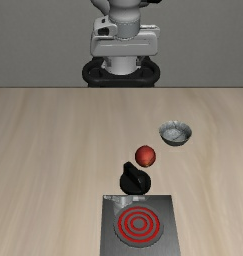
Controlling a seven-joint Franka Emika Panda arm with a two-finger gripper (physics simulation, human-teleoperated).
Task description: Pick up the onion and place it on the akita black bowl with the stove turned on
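Round onion (145, 155) on table (43, 170), long axis unclear.

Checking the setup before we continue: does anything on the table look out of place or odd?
Only the stove: its burner glows red with nothing on it. The black bowl stands well away from the stove, the onion beside it. Nothing looks spilled or broken.

Onion (145, 155) btwn grey bowl (175, 132) & dark obj (136, 180); stove (139, 225) burner glowing red.

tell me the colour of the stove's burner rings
Bright red concentric burner rings, shown best in the exterior view.
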